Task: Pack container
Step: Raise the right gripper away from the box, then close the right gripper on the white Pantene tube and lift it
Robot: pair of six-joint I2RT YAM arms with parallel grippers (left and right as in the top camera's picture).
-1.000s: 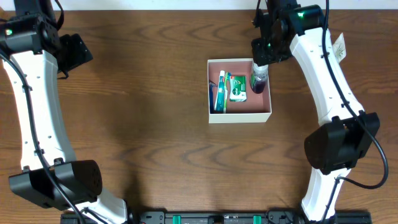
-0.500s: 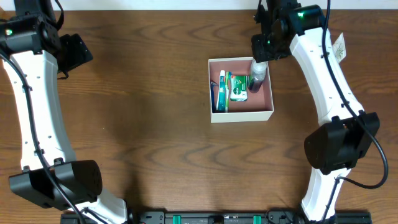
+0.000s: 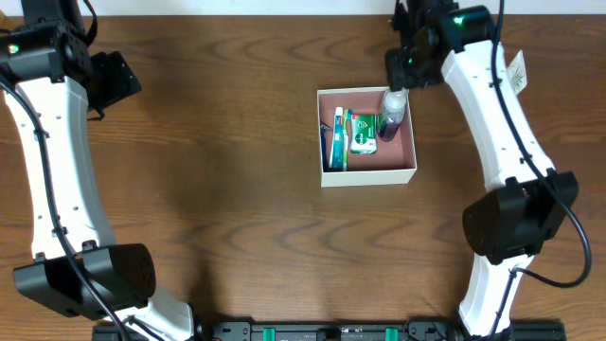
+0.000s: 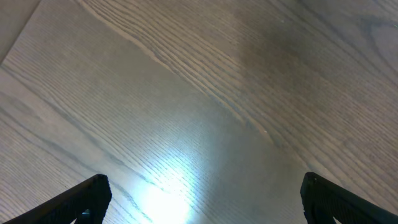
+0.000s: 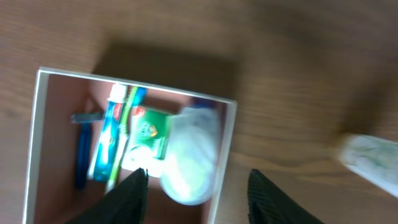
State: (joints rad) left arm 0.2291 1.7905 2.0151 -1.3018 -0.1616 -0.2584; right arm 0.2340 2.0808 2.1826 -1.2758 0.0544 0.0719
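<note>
The container [image 3: 367, 176] is a square white-walled box with a pink-brown inside, right of the table's middle. In it lie a blue razor, a toothpaste tube [image 3: 338, 134], a green box [image 3: 363, 135] and a small bottle [image 3: 392, 116] with a white cap and purple base, standing at the back right corner. My right gripper [image 3: 401, 68] is open just above and behind the bottle. In the right wrist view the white cap [image 5: 193, 158] shows between the open fingers [image 5: 198, 193], with the container wall [image 5: 227, 149] below. My left gripper [image 4: 202, 199] is open over bare wood at the far left.
A pale wrapped item [image 3: 517, 71] lies at the back right near the right arm; it also shows in the right wrist view [image 5: 370, 155]. The table is dark brown wood [image 3: 218, 189].
The right gripper has let go of the bottle and risen toward the back. The bottle stands in the container's back right corner. The container shifted slightly to the right. The left arm has not moved.
</note>
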